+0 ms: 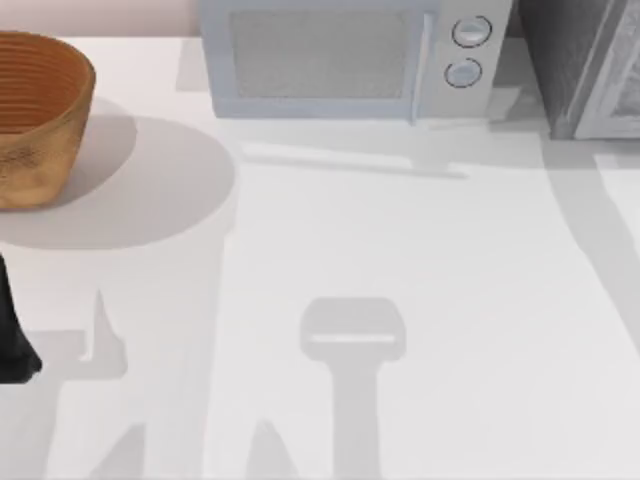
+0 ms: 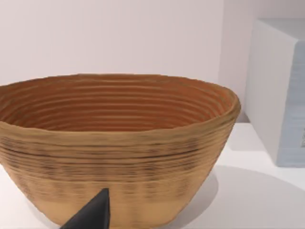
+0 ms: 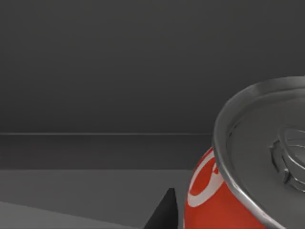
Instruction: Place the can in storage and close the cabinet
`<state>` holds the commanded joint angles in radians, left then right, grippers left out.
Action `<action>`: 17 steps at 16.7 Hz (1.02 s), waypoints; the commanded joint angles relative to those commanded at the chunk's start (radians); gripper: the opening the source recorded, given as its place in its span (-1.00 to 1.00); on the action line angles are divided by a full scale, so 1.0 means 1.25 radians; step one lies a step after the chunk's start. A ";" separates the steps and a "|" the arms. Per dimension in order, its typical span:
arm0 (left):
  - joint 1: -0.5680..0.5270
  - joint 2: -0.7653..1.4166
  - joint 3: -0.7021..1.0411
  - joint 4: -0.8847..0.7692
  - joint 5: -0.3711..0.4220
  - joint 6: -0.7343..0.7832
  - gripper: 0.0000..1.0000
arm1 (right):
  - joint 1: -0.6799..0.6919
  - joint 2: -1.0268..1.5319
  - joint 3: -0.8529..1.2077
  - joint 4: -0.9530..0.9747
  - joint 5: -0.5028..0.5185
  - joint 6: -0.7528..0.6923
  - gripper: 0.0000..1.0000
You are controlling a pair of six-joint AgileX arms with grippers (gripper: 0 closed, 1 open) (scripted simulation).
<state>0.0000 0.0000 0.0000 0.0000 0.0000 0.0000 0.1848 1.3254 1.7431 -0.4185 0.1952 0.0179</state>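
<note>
Looking from largest to smallest: the white worktop (image 1: 400, 300) carries a microwave (image 1: 350, 60) at the back, a dark cabinet (image 1: 585, 65) at the back right and a woven basket (image 1: 35, 115) at the left, near the parked left arm (image 1: 12, 340). The can (image 3: 248, 171) sits close before the right wrist camera, against a dark grey interior (apparently the cabinet). I cannot tell whether the right gripper holds it. Judged light, rigid, thin-walled and slick, it wants a gentle mid-body grasp.

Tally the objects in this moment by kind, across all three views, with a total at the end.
Woven basket: 1
Microwave: 1
Cabinet: 1
Drink can: 1, red with a silver top, in the right wrist view against a dark interior
Total: 4
</note>
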 joint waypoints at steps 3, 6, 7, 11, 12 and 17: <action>0.000 0.000 0.000 0.000 0.000 0.000 1.00 | 0.001 0.003 0.003 -0.001 0.001 0.000 -1.00; 0.000 0.000 0.000 0.000 0.000 0.000 1.00 | -0.003 0.003 0.001 -0.001 -0.001 0.002 -1.00; 0.000 0.000 0.000 0.000 0.000 0.000 1.00 | -0.004 0.012 0.010 -0.005 -0.001 0.001 -1.00; 0.000 0.000 0.000 0.000 0.000 0.000 1.00 | -0.015 0.124 0.131 -0.049 -0.011 0.001 -1.00; 0.000 0.000 0.000 0.000 0.000 0.000 1.00 | -0.019 0.161 0.182 -0.062 -0.014 0.001 -1.00; 0.000 0.000 0.000 0.000 0.000 0.000 1.00 | -0.037 0.354 0.483 -0.120 -0.028 0.002 -1.00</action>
<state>0.0000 0.0000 0.0000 0.0000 0.0000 0.0000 0.1383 1.7682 2.3472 -0.5683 0.1597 0.0203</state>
